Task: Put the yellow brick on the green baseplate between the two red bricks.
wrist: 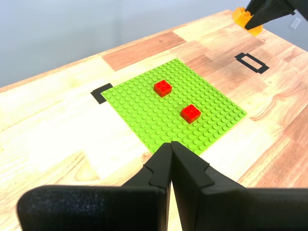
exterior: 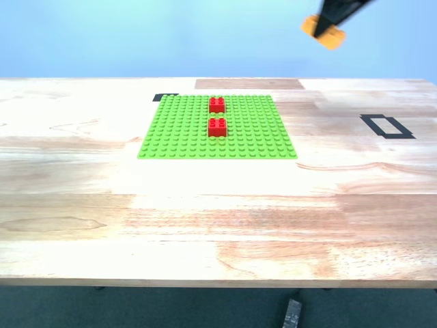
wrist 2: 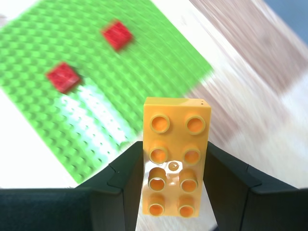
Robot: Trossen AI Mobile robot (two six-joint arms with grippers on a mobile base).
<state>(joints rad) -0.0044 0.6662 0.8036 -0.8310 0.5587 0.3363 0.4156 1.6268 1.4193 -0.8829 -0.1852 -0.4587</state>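
The yellow brick (wrist 2: 175, 161) is clamped lengthwise in my second gripper (wrist 2: 175, 180), studs toward the camera. In the exterior view the yellow brick (exterior: 323, 31) hangs high in the air at the upper right, well above the table. The green baseplate (exterior: 217, 127) lies flat on the table, with the two red bricks (exterior: 217, 104) (exterior: 217, 126) standing on it one behind the other, a gap of about four stud rows between them. My first gripper (wrist: 171, 147) is shut with nothing in it, held above the table short of the baseplate (wrist: 173, 106). The red bricks (wrist: 163, 87) (wrist: 191, 113) show ahead of it.
A black tape rectangle (exterior: 386, 126) marks the wooden table at the exterior view's right. A black tape corner (exterior: 166, 97) peeks out behind the baseplate. A darker wood patch (exterior: 249, 84) lies at the far edge.
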